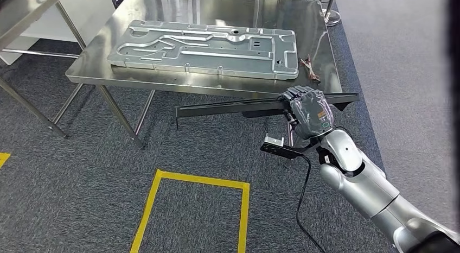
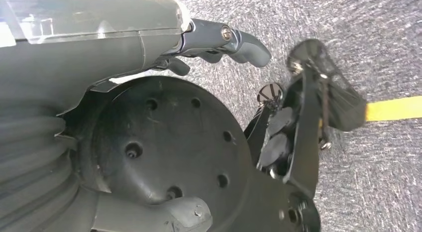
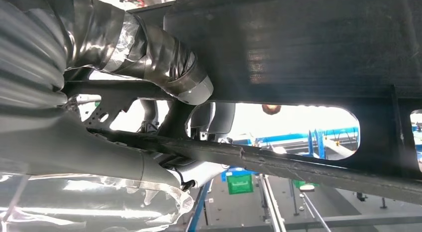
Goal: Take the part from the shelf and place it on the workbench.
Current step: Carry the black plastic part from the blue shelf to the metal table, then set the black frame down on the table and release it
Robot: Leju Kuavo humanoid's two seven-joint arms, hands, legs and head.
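Observation:
The part is a long, flat black bar (image 1: pixel 228 107) with cut-outs. My right hand (image 1: pixel 307 113) grips it near its right end and holds it level in the air, just in front of the near edge of the steel workbench (image 1: pixel 320 46). From the right wrist, the black bar (image 3: pixel 308 48) crosses close overhead with my taped fingers (image 3: pixel 164 62) wrapped around it. My left hand (image 2: pixel 199 38) hangs over the grey carpet with its fingers apart and nothing in them.
A large grey stamped metal plate (image 1: pixel 206 46) covers part of the workbench. A small brown object (image 1: pixel 310 68) lies near its right edge. Another steel table (image 1: pixel 21 14) stands at the far left. Yellow tape (image 1: pixel 190 179) marks a rectangle on the carpet.

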